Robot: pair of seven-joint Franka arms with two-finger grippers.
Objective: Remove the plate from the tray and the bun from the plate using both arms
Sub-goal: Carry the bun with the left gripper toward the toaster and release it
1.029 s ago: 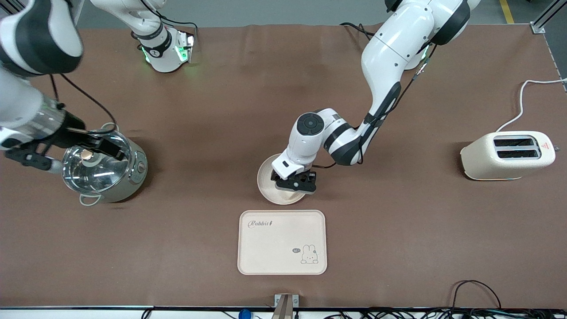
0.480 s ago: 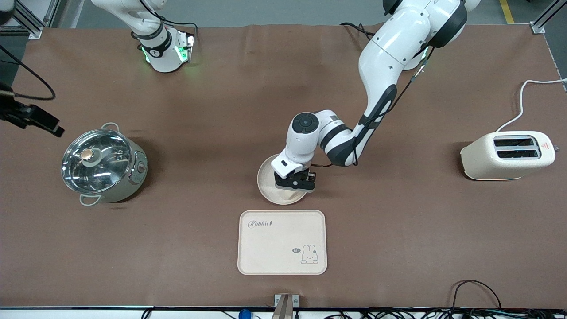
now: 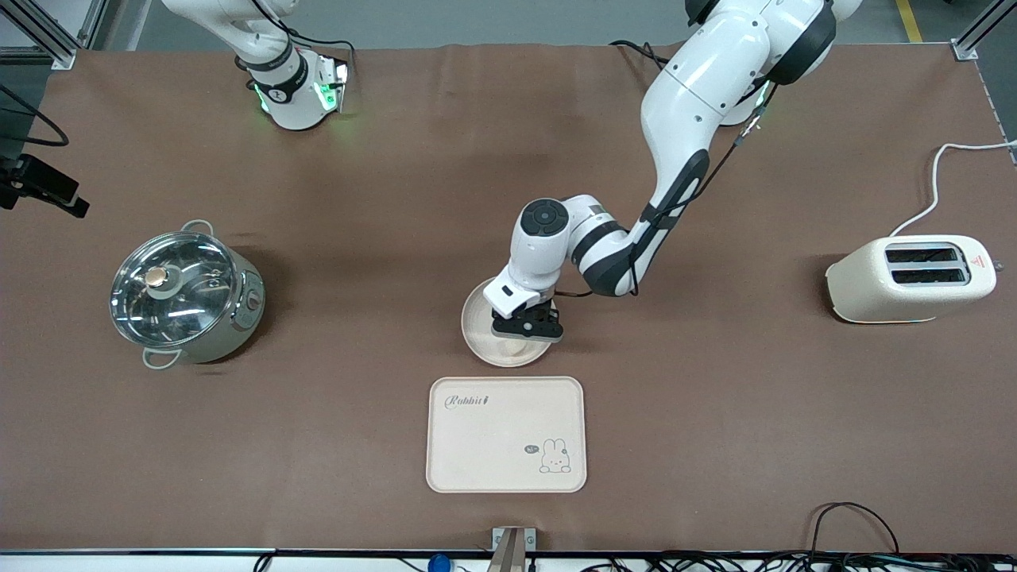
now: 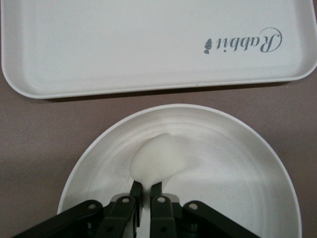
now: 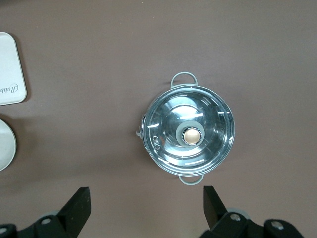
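Bun pinched on the plate, tray already bare

Plate (image 3: pixel 485 334) sits on the brown table, just beside the tray (image 3: pixel 506 434) and farther from the front camera than it, so the first half of the job looks done: the tray carries nothing but its "Rabbit" script and bunny drawing. The left gripper (image 3: pixel 524 328) is down inside the plate, its jaws closed on the end of the bun (image 4: pixel 157 162), which rests in the dish. I'd judge that low grip is there so the bun can be lifted clear of the rim while the plate stays flat.

The right gripper (image 5: pixel 146 208) hangs high over the pot (image 3: pixel 185 296) at the right arm's end of the table, jaws spread wide and holding nothing; that arm waits.

From the front, the left arm's wrist hides most of the bun, so the hold is hard to read there. The left wrist view settles it, showing both fingertips (image 4: pixel 135 190) squeezing the pale lump. The right wrist view alone shows that gripper's spread fingers above the glass lid. A cream toaster (image 3: pixel 912 277) stands at the left arm's end.
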